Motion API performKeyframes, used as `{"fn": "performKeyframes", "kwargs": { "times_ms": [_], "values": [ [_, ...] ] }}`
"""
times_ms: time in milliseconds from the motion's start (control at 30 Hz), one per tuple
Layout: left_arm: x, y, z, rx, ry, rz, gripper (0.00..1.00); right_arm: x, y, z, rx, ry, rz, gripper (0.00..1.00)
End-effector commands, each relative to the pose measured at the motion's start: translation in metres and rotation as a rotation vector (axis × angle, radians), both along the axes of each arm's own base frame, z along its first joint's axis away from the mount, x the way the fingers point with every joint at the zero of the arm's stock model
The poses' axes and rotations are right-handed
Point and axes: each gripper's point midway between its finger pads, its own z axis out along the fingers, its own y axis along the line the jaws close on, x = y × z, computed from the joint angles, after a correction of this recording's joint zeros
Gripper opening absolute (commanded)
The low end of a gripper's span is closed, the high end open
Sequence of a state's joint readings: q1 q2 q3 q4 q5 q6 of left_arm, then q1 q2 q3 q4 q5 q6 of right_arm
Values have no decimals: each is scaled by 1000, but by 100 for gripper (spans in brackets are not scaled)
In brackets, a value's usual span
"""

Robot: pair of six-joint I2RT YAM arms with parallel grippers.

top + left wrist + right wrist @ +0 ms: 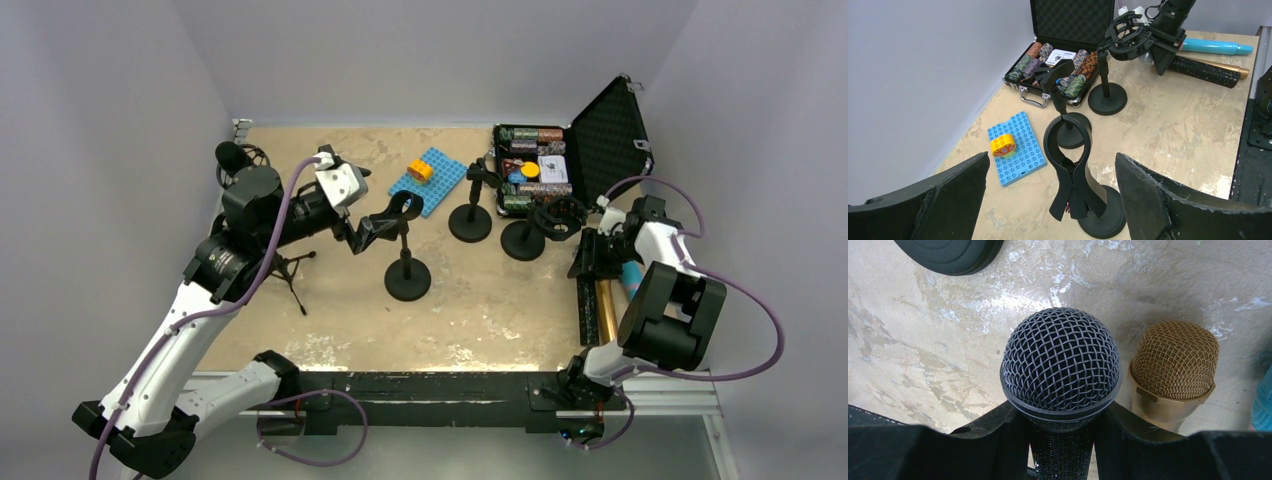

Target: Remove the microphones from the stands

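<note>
The right hand [1061, 422] is closed on the neck of a black microphone with a grey wire-mesh head [1061, 360], one finger either side just below the mesh ball. That microphone is at the right side of the mottled tan surface [470, 320]. It is out of the short black stand with a ring-shaped shock mount [553, 216] and a round base, with its head just to the right of the ring and clear of it. Whether its body rests on the surface I cannot tell. Right beside it lies a gold microphone with a gold mesh head [1173, 362], and past that, further right, a teal cylindrical handle [1215, 47]. Over at the middle, the left hand [1052, 161] stands wide open. Its dark fingers [928, 200] sit apart on either side of a black spring clip [1068, 165], which tops a second short black stand with a round base, and they are not touching the clip. Between the two stands is a third small black stand [470, 220]. Farther back lies a blue studded building plate [445, 190] with a yellow-and-orange brick [420, 170] sitting on it. At the far right an open black case with a foam-lined lid [605, 125] holds rows of poker chips [530, 135].
</note>
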State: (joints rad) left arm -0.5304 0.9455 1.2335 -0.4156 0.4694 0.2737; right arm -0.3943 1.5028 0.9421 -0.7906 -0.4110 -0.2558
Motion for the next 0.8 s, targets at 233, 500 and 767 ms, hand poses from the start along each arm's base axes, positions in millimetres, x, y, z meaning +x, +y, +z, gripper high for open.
{"fn": "performKeyframes", "kwargs": {
  "times_ms": [233,500,767],
  "values": [
    [-2,0,17,-12,-45,-18,99,4,-7,3,-23,2,-27,48],
    [-3,-2,17,-26,-41,-23,99,2,-10,4,-40,16,-27,56],
    [-9,-2,8,3,-18,-49,98,-2,2,43,-15,-66,-25,56]
  ]
}}
